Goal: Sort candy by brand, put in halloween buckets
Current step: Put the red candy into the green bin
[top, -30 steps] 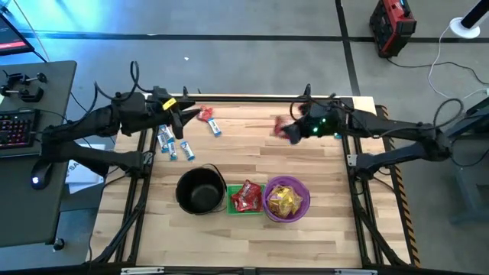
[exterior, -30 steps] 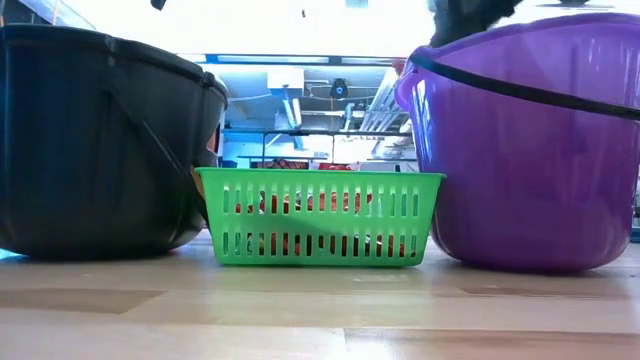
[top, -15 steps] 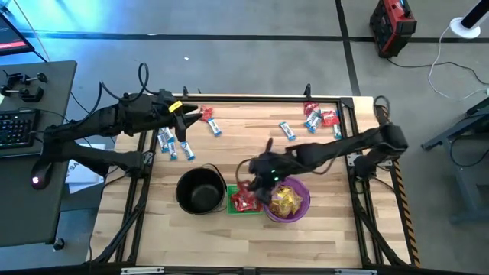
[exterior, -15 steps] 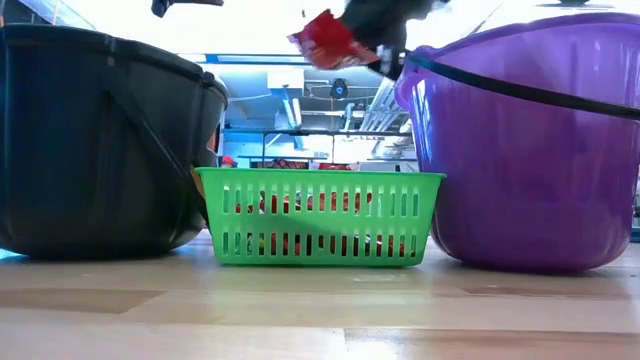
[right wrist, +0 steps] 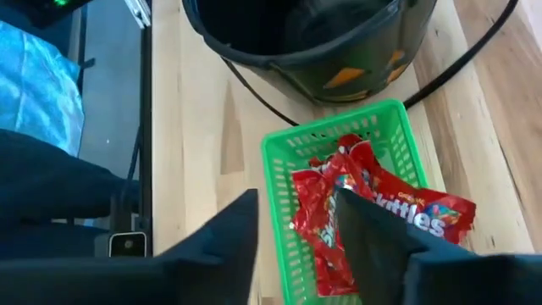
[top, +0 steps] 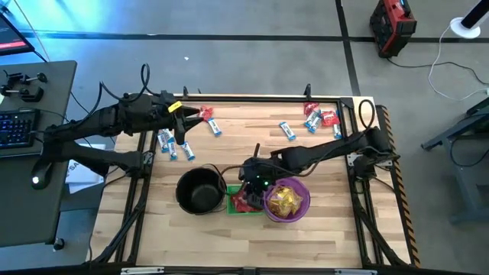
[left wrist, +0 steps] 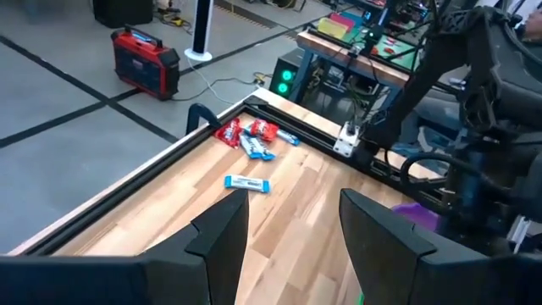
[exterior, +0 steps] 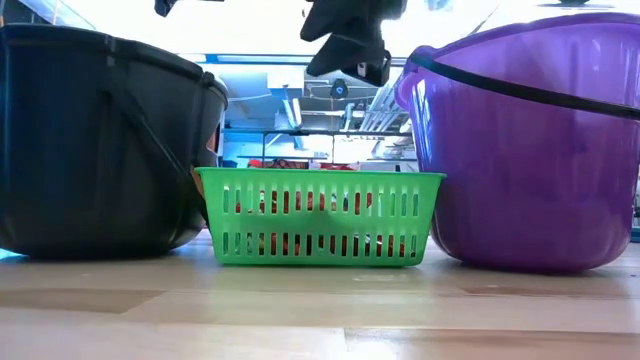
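Observation:
Three halloween buckets stand in a row near the table's front: a black pail (top: 200,191), a green basket (top: 231,205) holding red candy (right wrist: 373,212), and a purple bucket (top: 299,205) holding yellow candy (top: 284,200). My right gripper (right wrist: 296,203) hangs open just above the green basket, empty, also seen from the low view (exterior: 345,45). My left gripper (left wrist: 292,212) stands open and empty at the far left, over loose blue-and-white candy (top: 166,141) and a red candy (top: 205,114) lying on the table.
More loose candy lies at the far right: a red and blue-and-white cluster (top: 315,116) and a single blue-and-white piece (top: 286,131). The black pail's handle (right wrist: 440,72) lies on the wood beside the green basket. Bare wood stretches across the table's middle (top: 252,145).
My right gripper has come from the table's far right toward the near edge, carrying a red candy to a spot above the green basket. There it has opened and let go; the candy has dropped out of the fingers into the basket.

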Robot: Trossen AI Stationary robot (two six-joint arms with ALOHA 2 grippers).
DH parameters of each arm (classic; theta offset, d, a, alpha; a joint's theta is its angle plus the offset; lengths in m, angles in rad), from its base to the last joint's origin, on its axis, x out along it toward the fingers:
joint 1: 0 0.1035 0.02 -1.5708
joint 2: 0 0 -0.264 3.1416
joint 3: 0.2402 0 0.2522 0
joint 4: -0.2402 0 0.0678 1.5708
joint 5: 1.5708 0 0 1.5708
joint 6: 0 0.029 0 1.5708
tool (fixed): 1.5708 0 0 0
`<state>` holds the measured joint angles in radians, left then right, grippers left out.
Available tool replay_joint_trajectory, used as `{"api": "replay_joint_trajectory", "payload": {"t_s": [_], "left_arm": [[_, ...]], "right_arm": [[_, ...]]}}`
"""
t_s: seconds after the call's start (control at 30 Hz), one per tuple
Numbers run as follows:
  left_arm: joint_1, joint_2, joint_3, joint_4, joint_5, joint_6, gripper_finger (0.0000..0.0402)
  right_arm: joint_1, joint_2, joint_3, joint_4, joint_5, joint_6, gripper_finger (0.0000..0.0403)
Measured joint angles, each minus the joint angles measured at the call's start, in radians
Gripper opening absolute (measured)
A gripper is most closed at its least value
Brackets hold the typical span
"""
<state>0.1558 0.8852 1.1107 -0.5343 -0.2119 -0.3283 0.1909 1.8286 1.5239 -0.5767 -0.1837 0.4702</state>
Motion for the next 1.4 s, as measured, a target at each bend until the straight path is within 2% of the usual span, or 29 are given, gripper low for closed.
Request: {"api": "replay_joint_trajectory", "payload": {"t_s": [0.13,0.23,0.37,0.5,0.6,0.7,0.8,0.93,1.13,1.27,1.4], "left_arm": [[0.017,0.000,0.001,0.017,0.001,0.033,0.0177],[0.076,0.032,0.026,-0.050,0.002,0.054,0.0177],[0.212,0.141,0.042,-0.258,-0.004,0.071,0.0177],[0.384,0.301,0.012,-0.382,0.042,0.072,0.0177],[0.497,0.420,-0.018,-0.385,0.094,0.102,0.0177],[0.597,0.522,-0.037,-0.380,0.063,0.105,0.0177],[0.697,0.604,-0.051,-0.362,-0.011,0.053,0.0177],[0.797,0.698,-0.063,-0.327,0.025,-0.002,0.0177],[0.845,0.784,-0.070,-0.341,0.024,-0.045,0.0177],[0.846,0.787,-0.070,-0.333,-0.040,-0.096,0.0177],[0.854,0.789,-0.101,-0.326,-0.037,-0.116,0.0177]], "right_arm": [[-0.016,-0.002,0.108,-0.125,0.038,-0.056,0.0187],[-0.038,-0.004,0.240,-0.304,0.183,-0.118,0.0190],[-0.076,-0.007,0.384,-0.540,0.353,-0.177,0.0189],[-0.121,-0.055,0.417,-0.699,0.408,-0.177,0.0189],[-0.147,-0.132,0.354,-0.755,0.442,-0.133,0.0189],[-0.159,-0.241,0.228,-0.727,0.450,-0.046,0.0189],[-0.158,-0.350,0.074,-0.650,0.455,0.072,0.0189],[-0.134,-0.465,-0.136,-0.472,0.456,0.204,0.0189],[-0.105,-0.529,-0.337,-0.263,0.445,0.256,0.0189],[-0.104,-0.523,-0.388,-0.241,0.416,0.250,0.0189],[-0.104,-0.521,-0.415,-0.230,0.414,0.209,0.0189]]}}
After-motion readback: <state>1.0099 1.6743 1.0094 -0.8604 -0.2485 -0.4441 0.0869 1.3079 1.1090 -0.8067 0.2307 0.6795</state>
